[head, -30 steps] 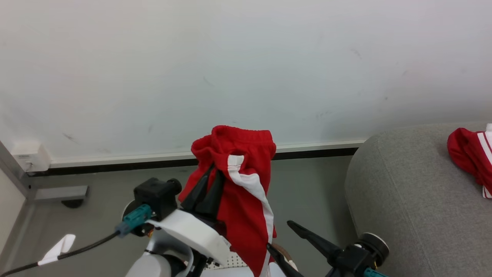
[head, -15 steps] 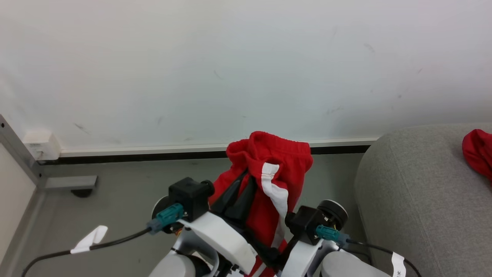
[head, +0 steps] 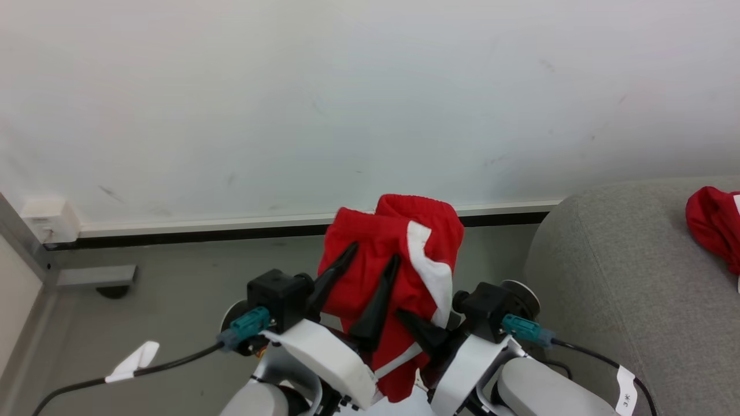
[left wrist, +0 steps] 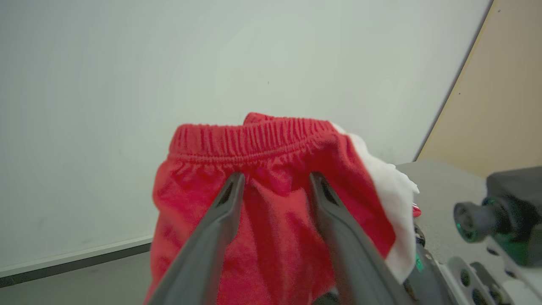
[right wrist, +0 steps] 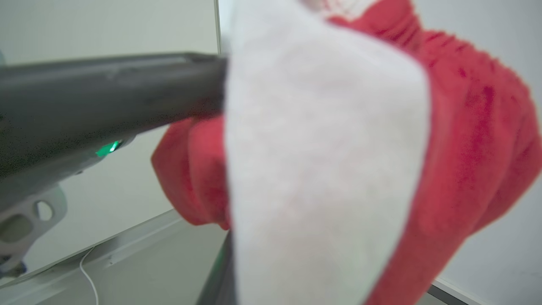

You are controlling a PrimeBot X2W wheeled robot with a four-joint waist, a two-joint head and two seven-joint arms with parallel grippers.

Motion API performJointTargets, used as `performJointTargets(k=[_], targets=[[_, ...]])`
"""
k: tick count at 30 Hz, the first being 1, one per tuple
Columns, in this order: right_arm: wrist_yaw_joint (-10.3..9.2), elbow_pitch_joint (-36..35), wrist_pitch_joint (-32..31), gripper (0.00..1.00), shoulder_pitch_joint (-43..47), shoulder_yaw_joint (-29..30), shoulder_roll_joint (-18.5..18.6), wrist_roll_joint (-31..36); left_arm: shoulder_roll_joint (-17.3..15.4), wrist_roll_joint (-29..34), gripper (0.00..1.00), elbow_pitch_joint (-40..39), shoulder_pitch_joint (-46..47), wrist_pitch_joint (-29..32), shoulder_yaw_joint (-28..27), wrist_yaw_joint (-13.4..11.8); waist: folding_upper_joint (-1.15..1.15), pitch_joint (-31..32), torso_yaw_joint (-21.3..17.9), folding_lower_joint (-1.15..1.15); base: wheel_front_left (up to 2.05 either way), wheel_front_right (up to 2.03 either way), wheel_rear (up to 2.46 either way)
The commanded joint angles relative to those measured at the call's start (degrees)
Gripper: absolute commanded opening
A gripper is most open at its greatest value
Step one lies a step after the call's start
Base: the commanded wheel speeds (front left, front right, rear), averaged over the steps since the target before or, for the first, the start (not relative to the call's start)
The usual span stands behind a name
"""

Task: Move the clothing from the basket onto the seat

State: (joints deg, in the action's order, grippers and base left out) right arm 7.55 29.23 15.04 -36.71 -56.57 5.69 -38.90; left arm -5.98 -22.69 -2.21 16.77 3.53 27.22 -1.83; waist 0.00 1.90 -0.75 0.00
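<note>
**While Held Up High, Leaned on Two Dark Fingers**

While looking down from the head, counted two pieces of red clothing. Saw the red shorts (head: 393, 222) up in the air, above the grey floor (head: 173, 271) and in front of the white wall (head: 347, 86). Saw the other red piece (head: 714, 225) lying on the grey seat (head: 607, 277), far over at the right edge. Lay well apart, those two pieces.

Counted two grippers too. Found the left gripper (head: 374, 252) wide open, with its two long fingers spread apart and pointing up. Rested against the red cloth, one finger to each side, just under the stretchy top band (left wrist: 254, 140). Squeezed no cloth between them.

Found the right gripper (head: 419, 328) low on the right side of the shorts. Counted one dark finger there, poking up and to the left into the cloth. Found that gripper almost closed, pinching the cloth. Saw red and white cloth blurry and very near from the right wrist as well.

Counted one wide white stripe (head: 430, 266) on the shorts. Counted two blue-green plugs (head: 248, 323), one by each wrist. Counted two black cables (head: 173, 355) with white tags, and one small white box (head: 49, 222) low on the wall.
</note>
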Motion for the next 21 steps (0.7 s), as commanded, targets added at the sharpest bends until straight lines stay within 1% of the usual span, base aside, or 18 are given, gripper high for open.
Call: performJointTargets(k=[1,6,10,12,15,21], targets=[[-0.13,-0.91,0.18,0.00,1.22,1.09,0.90,0.57,-0.72,0.05,1.00,0.48,-0.89,0.00,-0.01,0.04,0.00,-0.07,-0.64,0.00,0.00,0.00,0.00],[-0.13,-3.18,0.20,0.00,2.68,5.17,3.34,2.48,-1.40,-0.14,1.00,1.16,-1.82,-0.55,-0.02,0.02,0.00,-0.34,-2.40,0.00,0.00,0.00,0.00],[-0.14,-5.04,0.19,0.00,3.76,8.16,5.13,3.67,-1.78,-0.20,1.00,1.46,-2.31,-0.93,0.13,0.02,0.00,-0.63,-4.61,0.00,0.00,0.00,0.00],[-0.14,-5.46,0.19,0.00,4.01,8.74,5.68,4.08,-1.94,-0.08,1.00,1.53,-2.49,-1.03,0.22,0.00,0.00,-0.69,-5.28,0.00,0.00,0.00,0.00],[-0.13,-6.78,0.19,0.00,4.40,10.45,7.06,5.04,-2.29,-0.05,1.00,1.49,-2.95,-1.16,0.36,0.07,0.00,-0.94,-7.58,0.00,0.00,0.00,0.00],[-0.13,-9.14,0.19,0.00,4.93,13.17,9.43,6.40,-2.63,0.17,1.00,0.98,-3.04,-1.61,0.82,0.18,0.00,-1.69,-13.37,0.00,0.00,0.00,0.00]])
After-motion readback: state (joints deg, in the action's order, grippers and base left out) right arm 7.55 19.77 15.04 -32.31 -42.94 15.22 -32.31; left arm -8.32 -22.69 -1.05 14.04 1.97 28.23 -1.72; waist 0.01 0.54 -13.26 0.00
